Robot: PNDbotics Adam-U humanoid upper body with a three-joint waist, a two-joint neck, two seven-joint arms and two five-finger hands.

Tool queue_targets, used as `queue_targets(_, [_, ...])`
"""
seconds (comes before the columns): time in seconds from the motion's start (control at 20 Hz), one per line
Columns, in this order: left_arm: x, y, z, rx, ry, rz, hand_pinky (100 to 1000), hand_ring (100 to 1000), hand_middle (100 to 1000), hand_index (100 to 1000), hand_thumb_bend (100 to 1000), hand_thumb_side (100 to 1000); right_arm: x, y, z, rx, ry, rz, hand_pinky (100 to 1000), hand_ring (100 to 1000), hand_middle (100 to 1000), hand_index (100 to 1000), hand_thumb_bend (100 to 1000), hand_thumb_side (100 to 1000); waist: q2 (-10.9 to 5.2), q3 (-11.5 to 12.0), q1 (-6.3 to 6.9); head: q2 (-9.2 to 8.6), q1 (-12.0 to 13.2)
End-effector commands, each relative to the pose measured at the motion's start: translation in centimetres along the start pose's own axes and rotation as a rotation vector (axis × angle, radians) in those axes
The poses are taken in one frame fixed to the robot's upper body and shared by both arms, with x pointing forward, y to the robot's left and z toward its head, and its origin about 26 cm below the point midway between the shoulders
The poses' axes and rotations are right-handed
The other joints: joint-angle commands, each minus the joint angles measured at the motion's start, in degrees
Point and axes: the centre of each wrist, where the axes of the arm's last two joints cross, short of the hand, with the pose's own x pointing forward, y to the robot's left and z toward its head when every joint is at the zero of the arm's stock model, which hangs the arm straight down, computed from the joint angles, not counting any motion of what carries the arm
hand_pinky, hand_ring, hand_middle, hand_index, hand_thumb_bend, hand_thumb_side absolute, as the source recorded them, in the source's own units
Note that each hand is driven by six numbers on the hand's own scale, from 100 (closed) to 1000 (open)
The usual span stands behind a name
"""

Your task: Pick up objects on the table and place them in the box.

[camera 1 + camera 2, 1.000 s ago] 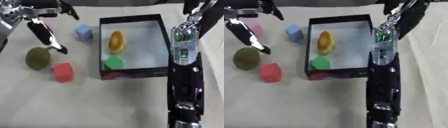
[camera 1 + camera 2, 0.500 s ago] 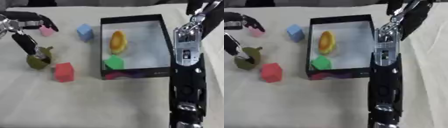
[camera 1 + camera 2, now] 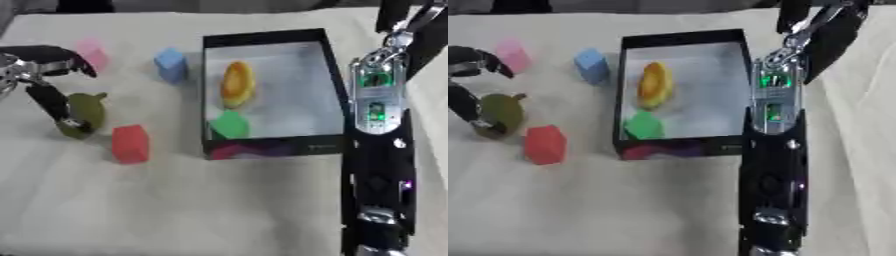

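No readable text, labels or numbers (anywhere)

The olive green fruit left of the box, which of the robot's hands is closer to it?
Left. The left hand is right at the olive green fruit, a finger lying against its left side. The right arm runs down past the box, across the table; its hand isn't clearly visible.

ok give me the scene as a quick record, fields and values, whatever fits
box: black box, open top
in box: yellow-orange object; green block
on table: pink block; blue block; red block; olive-green object
left robot hand: fingers around the olive-green object, at the view's left edge
right robot hand: partly visible at the top right; its arm shows, right of the box
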Motion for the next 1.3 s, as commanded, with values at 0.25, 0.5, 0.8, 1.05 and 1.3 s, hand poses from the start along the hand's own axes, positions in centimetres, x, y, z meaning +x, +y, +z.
queue_targets(0.25, [-1.2,0.3,-0.5,-0.048,0.050,-0.019,871,872,803,853,746,360,1.0,0.0,-0.5,-0.018,-0.021,-0.021,816,732,737,824,100,790,-0.51,0.0,-0.15,-0.10,0.6])
queue_targets(0.5, [-1.0,0.0,-0.9,-0.090,0.039,-0.034,831,823,738,773,629,344,1.0,0.1,-0.6,-0.020,-0.019,-0.023,817,732,736,824,100,792,-0.46,0.0,-0.27,-0.10,0.5])
queue_targets(0.8, [0.3,1.0,0.1,-0.090,-0.023,-0.038,789,783,686,685,357,152,1.1,0.2,-0.5,-0.020,-0.019,-0.025,817,732,735,824,100,792,-0.49,0.2,-0.41,-0.10,0.4])
queue_targets(1.05, [1.5,2.4,1.7,-0.052,-0.060,-0.044,775,764,665,634,221,100,1.0,0.2,-0.6,-0.020,-0.018,-0.024,818,732,736,824,100,791,-0.57,0.3,-0.35,-0.10,0.4])
queue_targets(1.3, [3.2,5.2,4.1,0.062,-0.115,-0.060,770,753,647,606,192,100,0.9,0.2,-0.5,-0.017,-0.021,-0.022,818,733,736,824,100,789,-0.77,0.4,-0.25,-0.10,0.2])
